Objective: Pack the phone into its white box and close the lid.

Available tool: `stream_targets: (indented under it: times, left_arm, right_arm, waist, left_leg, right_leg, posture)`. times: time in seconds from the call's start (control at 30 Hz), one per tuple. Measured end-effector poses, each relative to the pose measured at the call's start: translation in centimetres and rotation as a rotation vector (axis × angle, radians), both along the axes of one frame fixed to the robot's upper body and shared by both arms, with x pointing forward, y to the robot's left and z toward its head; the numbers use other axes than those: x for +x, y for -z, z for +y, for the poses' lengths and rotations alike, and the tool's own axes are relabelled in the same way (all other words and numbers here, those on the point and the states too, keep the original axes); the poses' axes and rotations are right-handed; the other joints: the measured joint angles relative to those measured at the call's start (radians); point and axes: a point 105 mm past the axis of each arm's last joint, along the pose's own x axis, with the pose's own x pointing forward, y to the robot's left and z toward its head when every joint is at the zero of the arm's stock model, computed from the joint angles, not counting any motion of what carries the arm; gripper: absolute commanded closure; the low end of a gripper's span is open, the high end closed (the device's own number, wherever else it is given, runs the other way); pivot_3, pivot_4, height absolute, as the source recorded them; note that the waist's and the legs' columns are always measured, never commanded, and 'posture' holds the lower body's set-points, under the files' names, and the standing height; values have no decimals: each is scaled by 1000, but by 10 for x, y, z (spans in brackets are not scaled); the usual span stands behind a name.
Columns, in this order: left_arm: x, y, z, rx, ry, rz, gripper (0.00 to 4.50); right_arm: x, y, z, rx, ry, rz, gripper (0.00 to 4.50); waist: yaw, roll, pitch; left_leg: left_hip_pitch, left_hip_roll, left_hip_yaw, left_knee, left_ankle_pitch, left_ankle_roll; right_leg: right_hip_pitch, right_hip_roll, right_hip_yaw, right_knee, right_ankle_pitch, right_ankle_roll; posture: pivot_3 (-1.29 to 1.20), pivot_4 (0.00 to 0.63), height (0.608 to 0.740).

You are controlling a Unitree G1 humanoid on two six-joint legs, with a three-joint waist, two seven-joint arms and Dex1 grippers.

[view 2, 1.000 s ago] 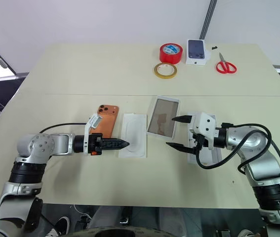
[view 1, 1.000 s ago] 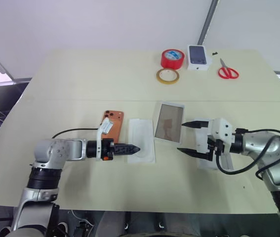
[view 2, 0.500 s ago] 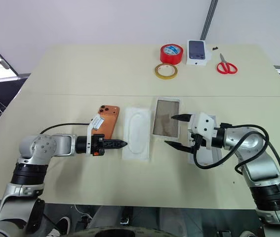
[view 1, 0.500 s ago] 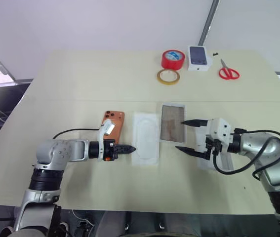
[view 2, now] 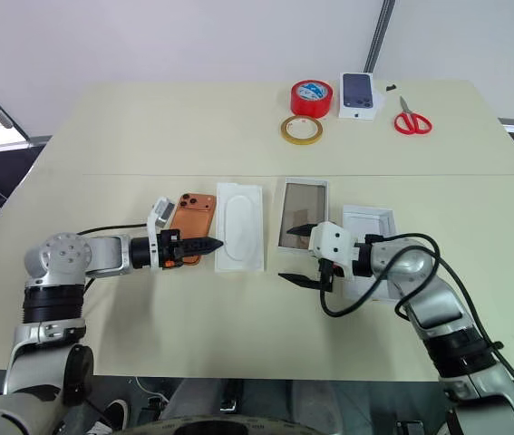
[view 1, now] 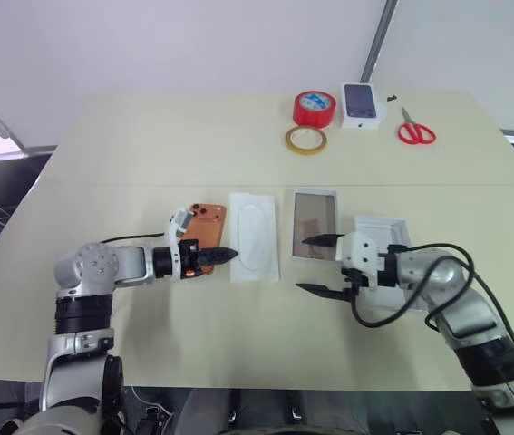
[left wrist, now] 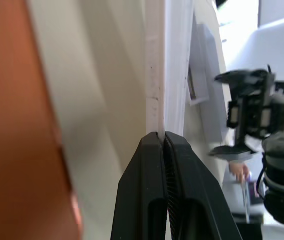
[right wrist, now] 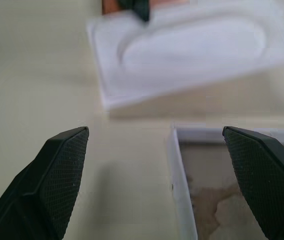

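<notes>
Pale table: orange phone (view 1: 204, 222) lies just left of the white box (view 1: 315, 225). Slim, rigid, likely slippery; grip its long edges. Left gripper (view 1: 223, 255) closed on the white tray's edge; right gripper (view 1: 316, 265) spread wide.

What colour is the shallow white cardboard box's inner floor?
Dull grey-brown inner floor, blotchy; clearest in right wrist view.
</notes>
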Motion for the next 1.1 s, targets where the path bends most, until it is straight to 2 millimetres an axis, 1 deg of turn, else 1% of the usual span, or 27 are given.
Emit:
stream_targets:
  times: [0.03, 0.07, 0.13, 0.23, 0.27, 0.37, 0.4, 0.53, 0.6, 0.7, 0.73, 0.8, 0.83, 0.87, 0.93, 1.0, 1.1]
  left_arm:
    - [0, -1, 0, 5, 3, 6, 4500]
    - [1, -2, -1, 9, 7, 8, 4500]
    - [3, -5, -1, 7, 3, 6, 4500]
    - [9, -9, 4, -25, -39, 12, 4500]
    - [11, -12, 4, -30, -48, 5, 4500]
    - [17, -25, 4, -77, -81, -31, 4500]
    - [20, -32, 2, -105, -88, -46, 4500]
    - [25, -60, -6, -187, -66, -90, 4500]
    - [25, -63, -12, -196, -56, -89, 4500]
    - [22, -55, -17, -166, -48, -69, 4500]
    - [19, -52, -18, -141, -41, -73, 4500]
    - [14, -45, -24, -117, -19, -66, 4500]
    - [12, -42, -26, -111, -9, -64, 4500]
    - [10, -41, -28, -106, 0, -63, 4500]
    - [9, -40, -31, -100, 10, -65, 4500]
    - [9, -41, -32, -98, 14, -68, 4500]
    - [6, -39, -33, -105, 17, -71, 4500]
  right_arm:
    - [4, 2, -1, -7, 14, 17, 866]
    - [9, 3, -2, -17, 27, 37, 1388]
    - [13, 3, -5, -26, 35, 61, 2418]
    - [10, 6, -5, -38, 4, 91, 4039]
    - [9, 6, -5, -40, -2, 100, 4436]
    - [5, 7, -3, -39, -29, 120, 4436]
    - [4, 6, -1, -33, -37, 123, 4436]
    - [-4, 2, 24, 13, -97, 99, 4436]
    - [-11, 2, 36, 27, -128, 102, 4436]
    - [-21, 5, 43, 23, -154, 120, 4436]
    - [-21, 5, 44, 34, -138, 138, 4193]
    - [-19, 4, 45, 50, -111, 161, 3570]
    - [-18, 3, 45, 51, -103, 156, 3132]
    - [-18, 2, 45, 54, -96, 153, 2587]
    - [-23, -5, 42, 65, -98, 152, 1632]
    - [-30, -11, 35, 75, -98, 169, 1632]
    - [-43, -15, 7, 41, -60, 208, 1632]
  waist:
    - [0, 0, 0]
    - [1, 0, 0]
    - [2, 0, 0]
    - [4, -1, 1]
    - [4, -1, 1]
    - [6, -1, 1]
    - [6, -2, 1]
    - [3, -3, 2]
    - [2, -3, 2]
    - [2, -3, 2]
    - [0, -3, 2]
    - [1, -3, 2]
    - [2, -3, 2]
    - [2, -3, 2]
    - [4, -3, 2]
    - [7, -3, 2]
    - [10, -4, 3]
  left_leg:
    - [0, 0, 0, 0, 0, 0]
    - [-1, 0, 0, 0, 0, 0]
    - [-1, 0, 0, 0, 0, 0]
    - [-3, 0, 0, 0, 0, 0]
    - [-3, 0, 0, 0, 0, 0]
    - [-3, 0, 0, 0, 0, 0]
    - [-3, 0, 0, 0, 0, -1]
    - [-3, 0, 0, 0, 1, -1]
    - [-3, 0, 0, 0, 1, -2]
    - [-3, 0, 0, 0, 1, -2]
    - [-3, 0, 0, 0, 1, -2]
    - [-3, 0, -1, 0, 1, -3]
    - [-3, 0, -1, 0, 1, -3]
    - [-3, 0, -1, 0, 1, -3]
    - [-3, 0, -1, 0, 1, -3]
    - [-3, 0, -1, 0, 1, -3]
    - [-4, -1, -1, 0, 0, -1]
  right_leg:
    - [0, 0, 0, 0, 0, 0]
    - [-1, 0, 0, 0, 0, 0]
    - [-1, 0, 0, 0, 0, 0]
    - [-3, 0, 0, 0, 0, 0]
    - [-3, 0, 0, 0, 0, 0]
    - [-3, 0, 0, 0, 0, 0]
    - [-3, 0, 0, 0, 0, 0]
    - [-3, 0, 0, 0, 0, 0]
    - [-3, 0, 0, 1, 0, 0]
    - [-3, 0, 0, 0, 0, 0]
    - [-3, 0, 0, 1, 0, 0]
    - [-3, 0, 0, 1, 0, 0]
    - [-3, 0, 0, 1, 0, 0]
    - [-3, 0, 0, 1, 0, 0]
    - [-3, 0, 0, 0, 0, 0]
    - [-3, 0, 0, 0, 0, 0]
    - [-2, 0, 0, -2, 0, 0]
  posture:
    - [0, 150, 740]
    - [0, 150, 740]
    - [0, 150, 740]
    - [0, 150, 740]
    - [0, 150, 740]
    - [0, 150, 740]
    - [0, 150, 740]
    - [0, 150, 740]
    - [0, 150, 740]
    - [0, 150, 740]
    - [0, 150, 740]
    - [0, 150, 740]
    - [0, 150, 740]
    - [0, 150, 740]
    - [0, 150, 740]
    - [0, 150, 740]
    - [0, 150, 740]
